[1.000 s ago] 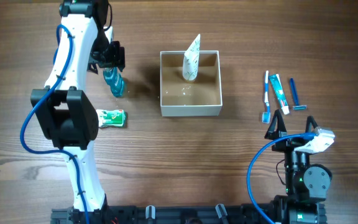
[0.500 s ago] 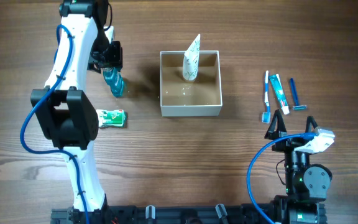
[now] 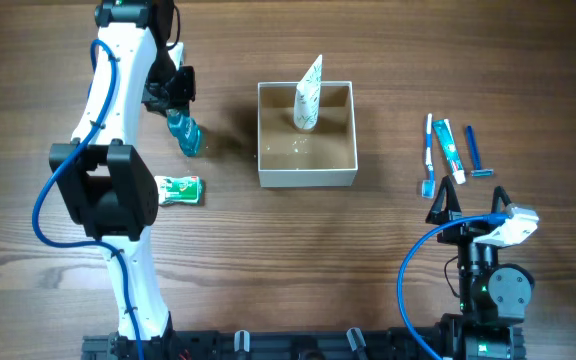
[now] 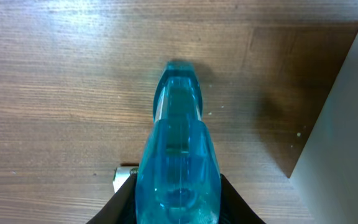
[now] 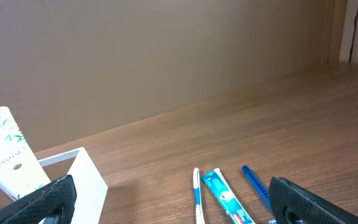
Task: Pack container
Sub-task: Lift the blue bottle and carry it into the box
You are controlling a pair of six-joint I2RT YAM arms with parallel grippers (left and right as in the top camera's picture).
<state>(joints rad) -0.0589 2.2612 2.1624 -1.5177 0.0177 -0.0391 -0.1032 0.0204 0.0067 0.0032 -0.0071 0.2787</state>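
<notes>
Blue bottle (image 4: 179, 155) is clamped between the fingers of the left claw (image 3: 174, 108). Container (image 3: 306, 178) is seen to that claw's right, well apart, with a white tube (image 3: 308, 95) leaning inside. Right claw (image 3: 473, 205) is held wide apart, with a toothbrush (image 3: 428, 155), toothpaste (image 3: 450, 148) and razor (image 3: 476, 152) laid just ahead of it.

One container (image 3: 306, 179); six toiletries (image 3: 451, 148).
</notes>
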